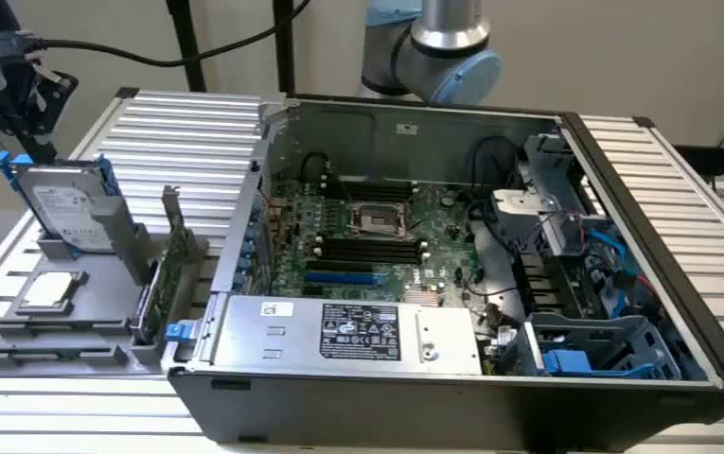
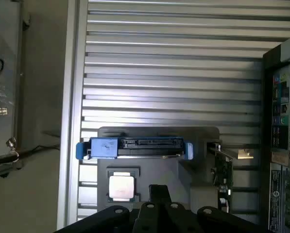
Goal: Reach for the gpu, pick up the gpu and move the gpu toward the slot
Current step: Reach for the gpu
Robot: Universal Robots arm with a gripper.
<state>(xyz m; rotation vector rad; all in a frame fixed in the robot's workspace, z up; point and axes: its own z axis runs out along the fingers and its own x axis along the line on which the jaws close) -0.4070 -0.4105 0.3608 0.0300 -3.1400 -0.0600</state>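
Holding hard drive [image 1: 69,208], processor [image 1: 52,291] and upright gpu [image 1: 175,257], the gray rack [image 1: 78,359] sits under the gripper [image 2: 160,193], its state untellable, beside the exterior view's open case [image 1: 463,421].

Grey arm [image 1: 444,47] upright, claw [image 2: 159,196] high up, facing straight down

From where I stand, a plain cream painted wall [image 1: 626,57] rises at twelve o'clock behind the ribbed silver aluminium worktop [image 1: 690,208]. Its slats catch bright light. Dull beige floor [image 2: 42,73] lies beyond the worktop's edge.
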